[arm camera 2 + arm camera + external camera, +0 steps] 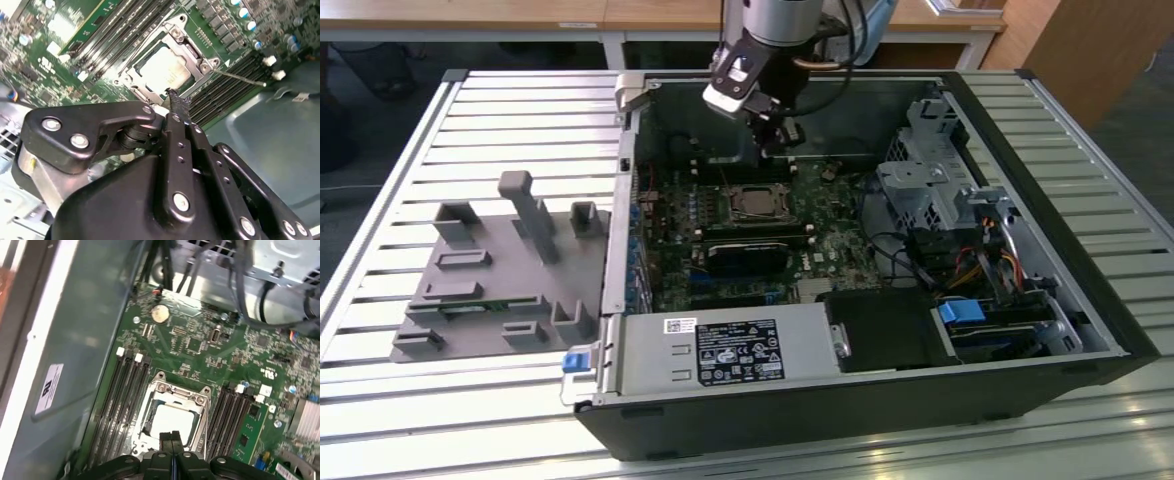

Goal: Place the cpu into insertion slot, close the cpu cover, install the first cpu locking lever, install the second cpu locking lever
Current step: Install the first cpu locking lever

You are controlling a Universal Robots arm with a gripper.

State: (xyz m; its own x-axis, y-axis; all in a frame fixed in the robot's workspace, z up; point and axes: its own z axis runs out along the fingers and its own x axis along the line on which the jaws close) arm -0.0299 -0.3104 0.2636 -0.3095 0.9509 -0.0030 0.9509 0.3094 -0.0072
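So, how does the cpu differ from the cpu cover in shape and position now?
The cpu is a solid, plain silver-grey square; the cpu cover is a shinier metal frame with a square opening. The cpu lies in the middle, seen through that opening; the cpu cover appears to lie flat around it. Both are metal-coloured, squarish and level with the motherboard.

- motherboard [200, 355]: green, dotted with small black chips
- cpu [175, 419]: pale silver-grey top
- cpu cover [177, 389]: shiny silver
- gripper [179, 104]: black with silver screws
- table [454, 420]: pale grey, striped by slats
- case [854, 420]: black
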